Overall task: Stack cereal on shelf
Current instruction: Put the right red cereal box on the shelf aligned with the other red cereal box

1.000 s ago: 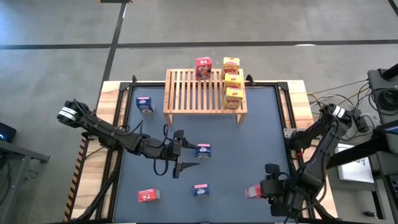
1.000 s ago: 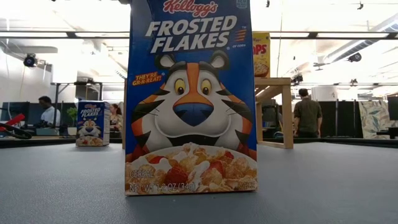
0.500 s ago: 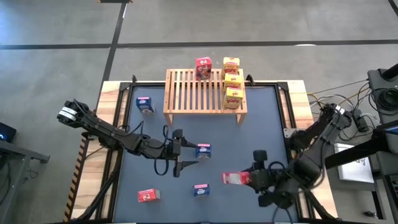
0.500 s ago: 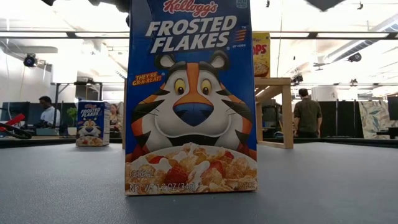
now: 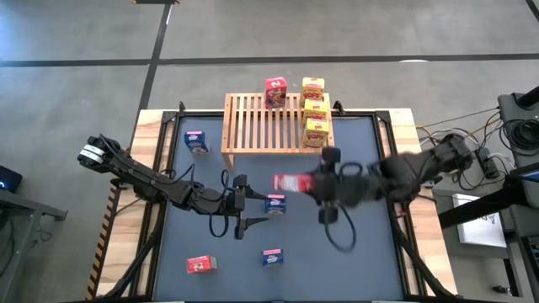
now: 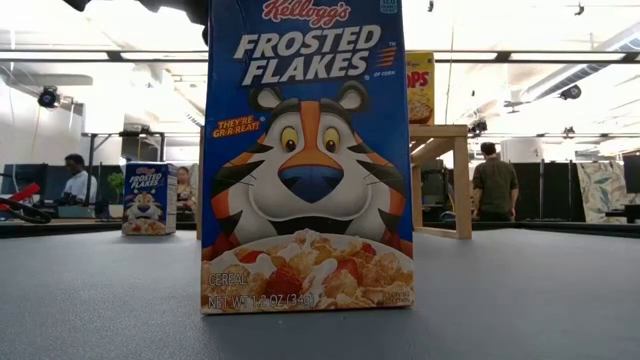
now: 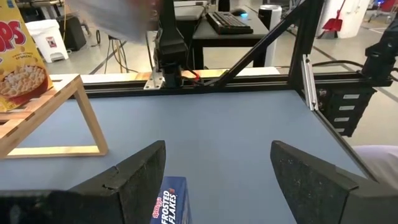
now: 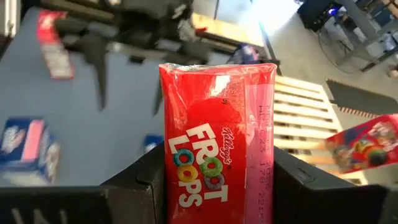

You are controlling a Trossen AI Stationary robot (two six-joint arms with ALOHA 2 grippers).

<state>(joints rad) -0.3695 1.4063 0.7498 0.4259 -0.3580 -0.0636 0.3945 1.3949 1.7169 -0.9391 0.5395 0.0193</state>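
Red Froot Loops box (image 5: 290, 182) pinched in the right gripper (image 5: 308, 183) over mid-bench, lying flat, long axis across the bench, near the wooden shelf (image 5: 264, 126), left gripper (image 5: 251, 214) spread beside a blue Frosted Flakes box (image 5: 275, 203), blue-grey bench (image 5: 354, 135), grey concrete floor (image 5: 253, 34) around

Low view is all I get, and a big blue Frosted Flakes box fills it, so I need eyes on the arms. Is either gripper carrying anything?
Observer: Yes. The right gripper is shut on a red Froot Loops box, just in front of the shelf.
Operator: What is on the shelf?
Observer: One red box at its far edge, and three yellow boxes in a row along its right end.
Operator: And the left arm?
Observer: The left gripper is open beside a blue box at mid-table.
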